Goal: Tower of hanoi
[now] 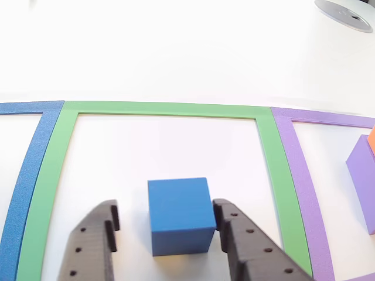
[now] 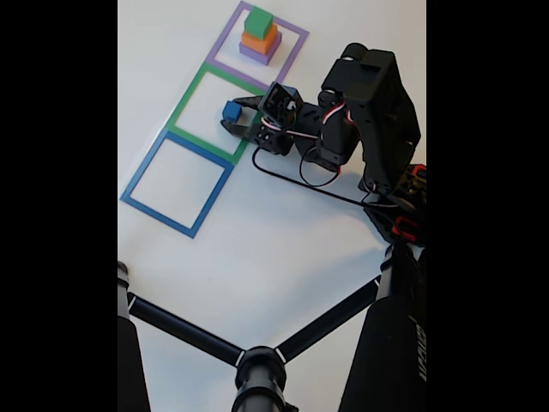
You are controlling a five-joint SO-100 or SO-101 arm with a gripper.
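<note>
Now the gripper [image 1: 167, 225] straddles the blue cube [image 1: 180, 215] inside the green tape square [image 1: 164, 109], jaws wide, right finger just touching, apparently for lifting or releasing.

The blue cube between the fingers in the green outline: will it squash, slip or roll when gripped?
The blue cube looks rigid, with crisp edges, so it probably won't squash. Its flat sides face the fingers of the gripper, and its matte surface suggests little slip. Resting flat on the table, it should slide rather than roll.
</note>
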